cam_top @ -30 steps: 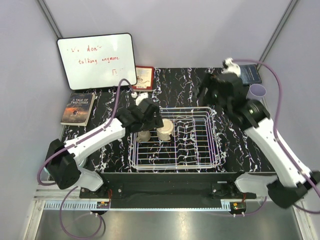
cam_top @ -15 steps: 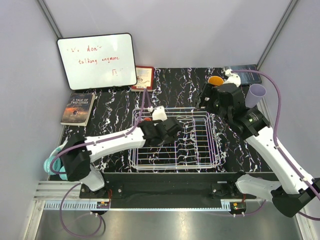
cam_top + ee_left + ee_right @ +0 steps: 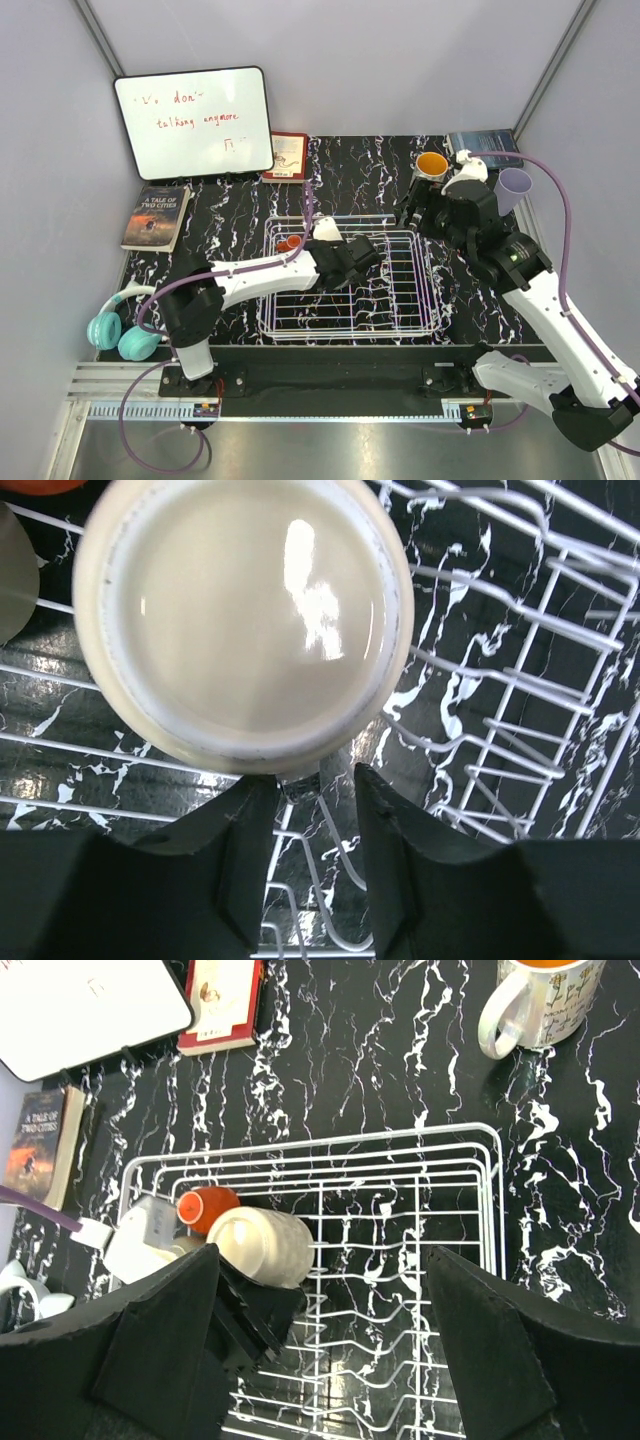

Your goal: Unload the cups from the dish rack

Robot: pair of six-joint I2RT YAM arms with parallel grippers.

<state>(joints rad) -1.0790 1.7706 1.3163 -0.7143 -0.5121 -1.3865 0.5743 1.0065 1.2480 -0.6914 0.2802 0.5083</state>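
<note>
White wire seen from above: rectangular, low-sided dish rack (image 3: 395, 295) mid-table, long sides parallel to the near edge of the black, white-veined table (image 3: 220, 215). Reaching in from the left, left gripper (image 3: 372, 252) low inside the rack, toward its far side. Small orange cup (image 3: 290, 242) in the rack's far-left corner. Just beyond the far-right corner, right gripper (image 3: 410, 212) hanging above the table. Outside the rack, toward the table's far-right corner: mug (image 3: 432, 165) with an orange inside and pale lavender tumbler (image 3: 514, 186), both upright, mouths up.

Left wrist: glazed cream cup (image 3: 245, 620) filling the upper left, one round end square to the lens, long axis pointing straight back at it. Glossy shallow disc inside a thick ring, with a faint speckled line between them. Black fingers (image 3: 245, 870) right under its lower edge, gap narrow, a thin pale sliver between; pinching or only near, impossible to tell. Thin white bars and upright prongs off to the right.

Right wrist: cream cup again, a stubby cylinder on its side in the rack's far-left part. Long axis roughly along the far side, flat end toward the left end, rounded end toward the middle. Orange cup just beside it, toward the corner, also tipped over. Right gripper spread wide, dark fingers framing the rack. Mug at the upper right, handle toward the left.
</note>
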